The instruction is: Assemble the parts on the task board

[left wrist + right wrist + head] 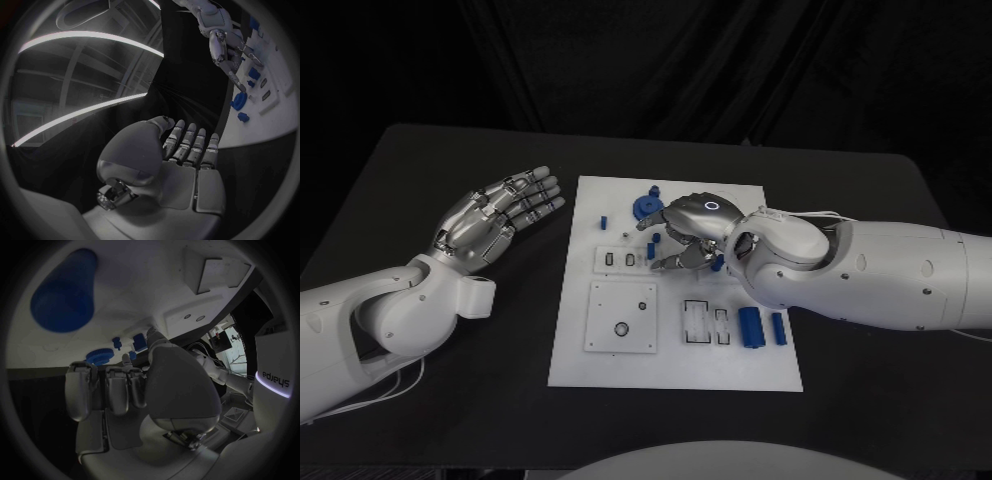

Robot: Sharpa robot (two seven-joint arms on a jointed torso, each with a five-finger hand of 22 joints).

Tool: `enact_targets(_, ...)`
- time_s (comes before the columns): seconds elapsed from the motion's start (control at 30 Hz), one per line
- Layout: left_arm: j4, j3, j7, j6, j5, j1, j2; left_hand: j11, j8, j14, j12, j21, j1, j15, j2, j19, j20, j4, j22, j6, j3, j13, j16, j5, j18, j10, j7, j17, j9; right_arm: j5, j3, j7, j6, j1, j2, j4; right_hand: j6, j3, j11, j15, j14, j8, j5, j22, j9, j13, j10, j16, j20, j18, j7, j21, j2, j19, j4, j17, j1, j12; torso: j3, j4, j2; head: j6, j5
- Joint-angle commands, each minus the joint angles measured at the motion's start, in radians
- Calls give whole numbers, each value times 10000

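White and flat, the task board [678, 362] lies in the middle of the black worktop [430, 170], its near edge toward the robot. Nearest on it, at the near right, two blue cylinders [762, 327] lie side by side just beside a pair of narrow slots [707, 323]. To their left sits a raised square plate [622, 316] with a small oval hole. Farther back, the right hand [689, 232] hangs low over the board's middle, palm down, its fingers [658, 220] curled downward with gaps between them; whether they pinch any part I cannot tell, since the hand hides what lies beneath. A bit of blue shows just beside its near edge. In the right wrist view a large blue part [62, 290] is blurred against the white board. At the hand's far side stands a blue gear [648, 208], and a small blue peg [604, 222] lies to the left. Off the board's left edge, the left hand [495, 218] hovers over bare worktop, palm turned away from me, fingers [534, 196] straight and slightly apart, holding nothing.
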Motion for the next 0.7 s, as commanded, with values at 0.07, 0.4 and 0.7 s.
enact_targets(0.07,65,9,1328,46,34,-12,0,21,35,-17,10,111,-131,42,-8,175,-21,-4,43,15,107,1,63,1,-82,21,499,9,5,186,51,611,-1198,-19,-166,96,174,-80,-86,-101,1056,31,-120,2218,10,2627,1041,25,-76,-101,-16,-21,-129,510,-15,2634,-33,28,6,15,0,74,73)
enact_targets(0.4,269,33,1250,-600,30,130,-14,278,107,1087,570,1732,-294,165,-180,2738,-47,-44,724,192,363,88,1519,-36,-192,648,393,225,19,2266,105,2579,-1733,284,-947,428,939,-246,-91,-122,1056,333,-236,2236,28,2627,1041,25,-121,-110,4,-8,-212,519,-5,2634,-554,28,19,14,-57,691,682)
enact_targets(0.7,-122,33,870,-1726,-647,1022,569,-289,555,3922,3496,6498,-299,-710,-771,5472,-819,-332,3400,1727,339,1399,6224,-2239,-13,2736,281,2172,106,3877,-5,3539,-1835,454,-1462,141,1758,-48,44,-15,1056,713,-240,2252,104,2627,1041,25,-51,-119,169,5,306,518,-59,2634,-446,28,256,-55,-560,745,990)
